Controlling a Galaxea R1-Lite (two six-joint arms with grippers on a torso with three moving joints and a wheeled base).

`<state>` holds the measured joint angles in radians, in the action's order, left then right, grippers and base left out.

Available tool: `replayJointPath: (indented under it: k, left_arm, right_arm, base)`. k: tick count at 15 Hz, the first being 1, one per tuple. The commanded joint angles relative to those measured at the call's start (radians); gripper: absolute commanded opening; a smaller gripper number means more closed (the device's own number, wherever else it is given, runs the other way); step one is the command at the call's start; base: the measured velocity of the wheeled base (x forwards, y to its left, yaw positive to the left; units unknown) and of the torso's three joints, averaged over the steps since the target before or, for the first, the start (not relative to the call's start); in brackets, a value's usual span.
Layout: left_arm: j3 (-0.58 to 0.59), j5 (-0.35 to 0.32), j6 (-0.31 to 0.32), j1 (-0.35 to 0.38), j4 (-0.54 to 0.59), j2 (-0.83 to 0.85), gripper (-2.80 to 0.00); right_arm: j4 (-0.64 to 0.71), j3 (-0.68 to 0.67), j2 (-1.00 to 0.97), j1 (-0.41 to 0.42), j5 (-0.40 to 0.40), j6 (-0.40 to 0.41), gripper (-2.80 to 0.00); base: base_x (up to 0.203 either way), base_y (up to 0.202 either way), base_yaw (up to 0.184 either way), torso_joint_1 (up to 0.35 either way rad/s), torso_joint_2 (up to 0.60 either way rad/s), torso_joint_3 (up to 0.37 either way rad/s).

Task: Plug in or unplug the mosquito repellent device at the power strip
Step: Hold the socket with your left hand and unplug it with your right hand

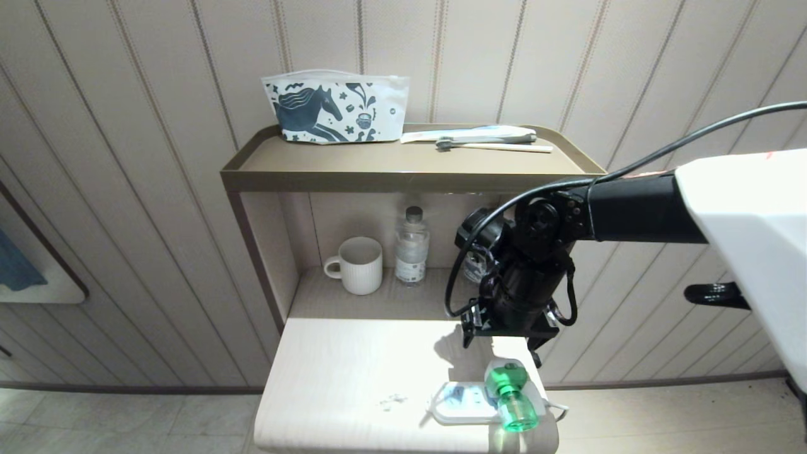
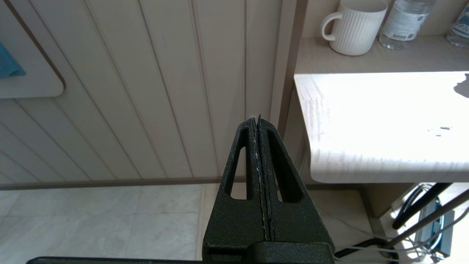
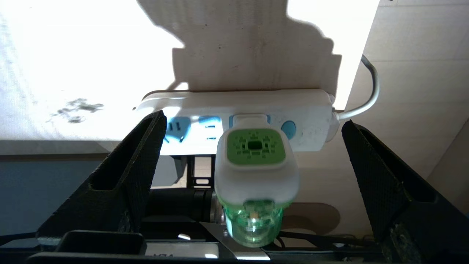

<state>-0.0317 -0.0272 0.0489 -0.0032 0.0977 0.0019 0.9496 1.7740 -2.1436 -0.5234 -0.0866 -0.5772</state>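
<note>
- My right gripper (image 3: 253,183) stands with its black ribbed fingers (image 3: 135,165) spread wide, gripping nothing; the small white-and-green plastic mosquito repellent device (image 3: 255,172) sits between them, touching neither.
- Device is plugged into the flat white oblong power strip (image 3: 307,110); its clear green bottle end points off the near edge of the pale wood-grain desk (image 1: 340,378), toward my wrist. Long axis looks to run near-to-far, across the strip's length.
- Strip lies along the desk's near edge, at the near right corner; white cord (image 3: 370,95) leaves its right end.
- My read: device is seated and released. If it must come out, my right fingers only need to close across the white body and pull along that axis.
- My left gripper (image 2: 258,176) is pressed closed, empty, parked off the desk's left edge above the floor, so the right arm is nearer.
- Farther back, in the shelf recess: white ribbed ceramic mug (image 1: 359,265) and clear plastic water bottle (image 1: 412,249).
</note>
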Motion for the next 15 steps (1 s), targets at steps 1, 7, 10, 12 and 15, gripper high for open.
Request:
replayJointPath:
  k: [1,7,10,12,15]
  left_arm:
    - [-0.001,0.0,0.0,0.0,0.001,0.0,-2.8]
    - [-0.001,0.0,0.0,0.0,0.001,0.0,-2.8]
    - [-0.001,0.0,0.0,-0.001,0.001,0.0,-2.8]
    - [-0.001,0.0,0.0,0.0,0.001,0.0,-2.8]
    - [0.0,0.0,0.0,0.0,0.001,0.0,-2.8]
  right_arm:
    - [0.006,0.001,0.064,-0.002,-0.001,-0.003,0.0]
    - [0.006,-0.013,0.203,-0.006,-0.002,-0.006,-2.8]
    - [0.006,-0.027,0.301,-0.009,-0.006,-0.001,-2.8]
    - [0.005,-0.043,0.377,-0.009,-0.024,0.013,-2.8]
    - [-0.006,-0.101,0.512,-0.008,-0.135,0.072,-2.8]
  base:
    - [0.0,0.0,0.0,0.0,0.0,0.0]
    - [0.0,0.0,0.0,0.0,0.0,0.0]
    - [0.0,0.0,0.0,0.0,0.0,0.0]
    - [0.0,0.0,0.0,0.0,0.0,0.0]
    - [0.0,0.0,0.0,0.0,0.0,0.0]
